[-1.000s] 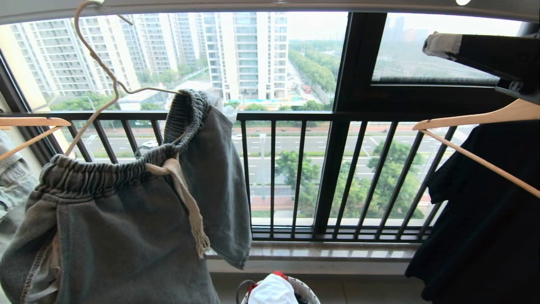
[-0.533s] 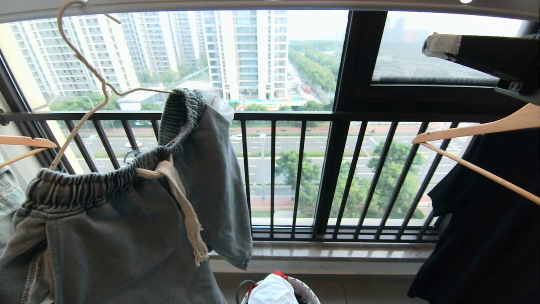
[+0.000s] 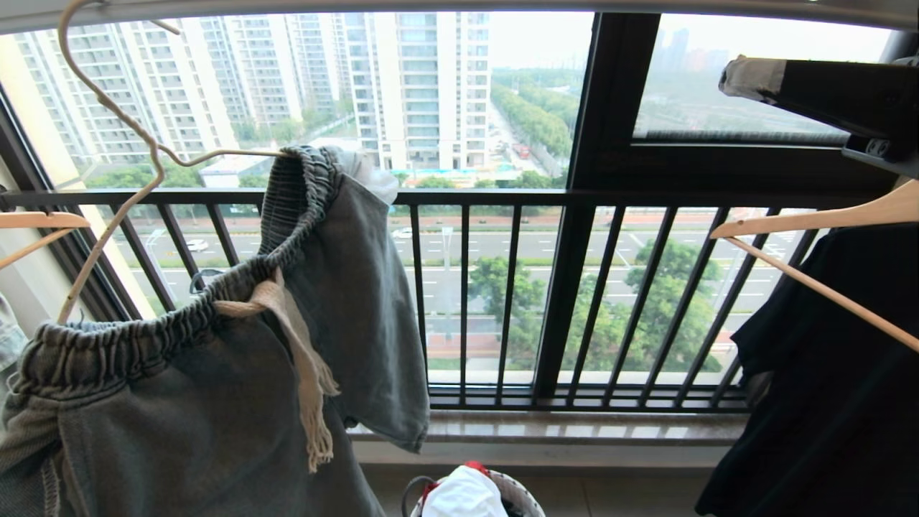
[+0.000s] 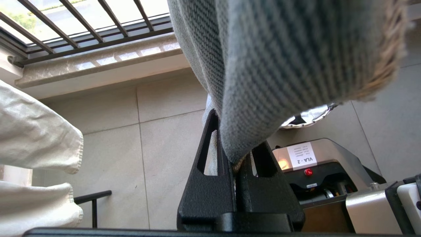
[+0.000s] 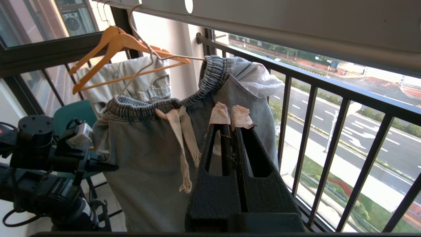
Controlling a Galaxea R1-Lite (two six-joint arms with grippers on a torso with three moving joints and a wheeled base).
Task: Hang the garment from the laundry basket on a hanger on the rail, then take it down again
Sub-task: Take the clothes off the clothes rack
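So the denim shorts [image 3: 179,388] are hanging on the thin cream wire hanger [image 3: 108,115] at the left side of the head view, and the hanger's hook goes up to the grey rail [image 3: 459,6] running along the very top edge of the frame. The shorts sit lopsided: one end of the waistband rides high on the hanger's arm near the upper middle-left, the other end sags down toward the lower left corner. The cream drawstring [image 3: 298,359] dangles down the front.

The left gripper [image 4: 235,158] shows in its own wrist view, bottom centre of that frame, and it's pinched tight on a low edge of the shorts, with fabric coming up from between the black fingers [image 4: 210,184]. The right gripper [image 5: 230,125] is in the middle of its wrist view, fingers pressed together with nothing between them, held off to the side of the shorts and not touching them as far as I can tell. Its arm pokes into the head view at the upper right.

The laundry basket [image 3: 520,495] is at the bottom centre of the head view, on the floor, with something white piled in it. A wooden hanger [image 3: 811,237] with a black shirt [image 3: 826,388] fills the right side
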